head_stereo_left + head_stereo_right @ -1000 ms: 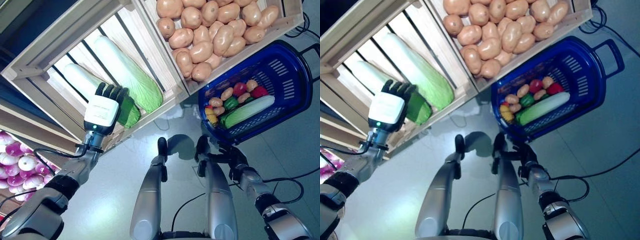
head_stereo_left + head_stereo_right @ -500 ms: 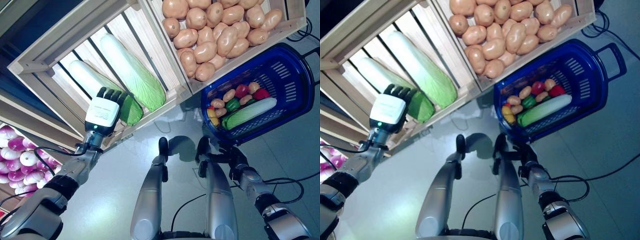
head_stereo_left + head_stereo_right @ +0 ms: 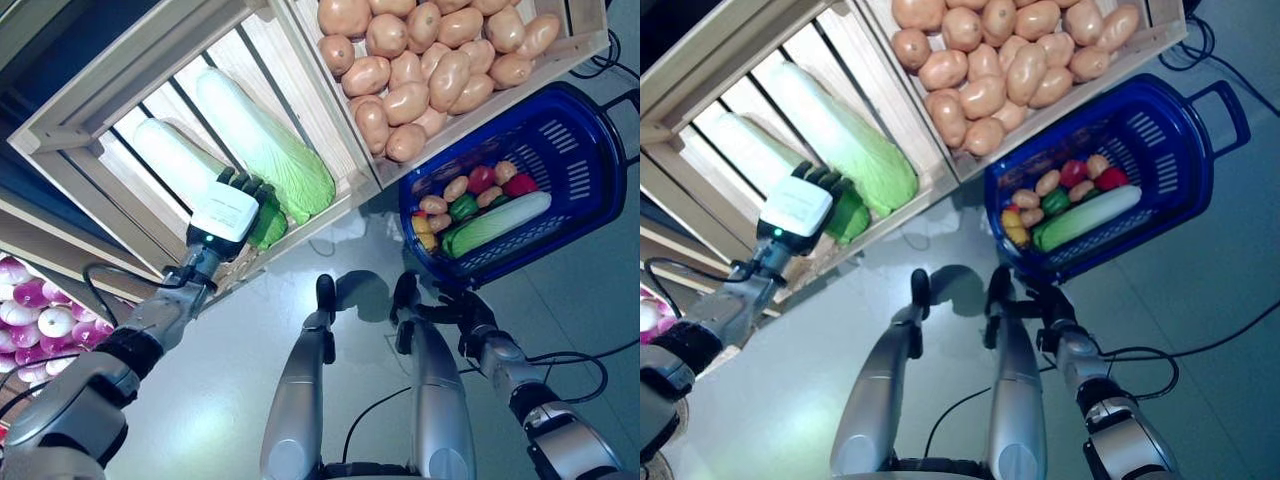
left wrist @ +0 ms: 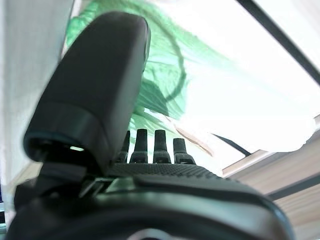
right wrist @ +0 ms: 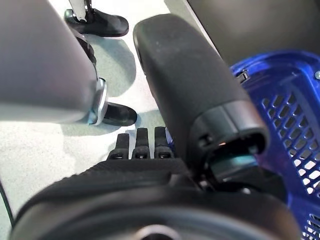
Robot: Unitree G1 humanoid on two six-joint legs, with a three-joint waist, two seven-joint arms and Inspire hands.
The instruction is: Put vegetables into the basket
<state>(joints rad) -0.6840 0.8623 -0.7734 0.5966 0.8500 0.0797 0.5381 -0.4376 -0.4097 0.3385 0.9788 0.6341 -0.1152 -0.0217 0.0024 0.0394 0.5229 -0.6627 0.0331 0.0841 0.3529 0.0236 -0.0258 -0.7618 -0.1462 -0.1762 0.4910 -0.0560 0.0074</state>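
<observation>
My left hand [image 3: 232, 207] reaches into a wooden crate [image 3: 90, 120]. Its straight fingers lie at the green leafy end of a long pale cabbage [image 3: 172, 158], open. In the left wrist view the hand [image 4: 150, 170] faces green and white cabbage leaves [image 4: 210, 100] very close. The blue basket [image 3: 600, 140] stands on the floor at the right. It holds a long pale cabbage [image 3: 497, 222], small potatoes, a red piece, a green pepper and a yellow piece. My right hand [image 3: 452, 304] is open just outside the basket's near rim, and the basket also shows in the right wrist view [image 5: 285, 115].
A second long cabbage [image 3: 265, 140] lies beside the first in the same crate. A crate of potatoes [image 3: 430, 60] stands next to the cabbage crate. A shelf with purple onions [image 3: 30, 310] is at the lower left. Grey floor [image 3: 590, 300] lies around the basket.
My left hand has moved right and a little deeper into the crate, onto the cabbage's green end. The right hand has stayed by the basket.
</observation>
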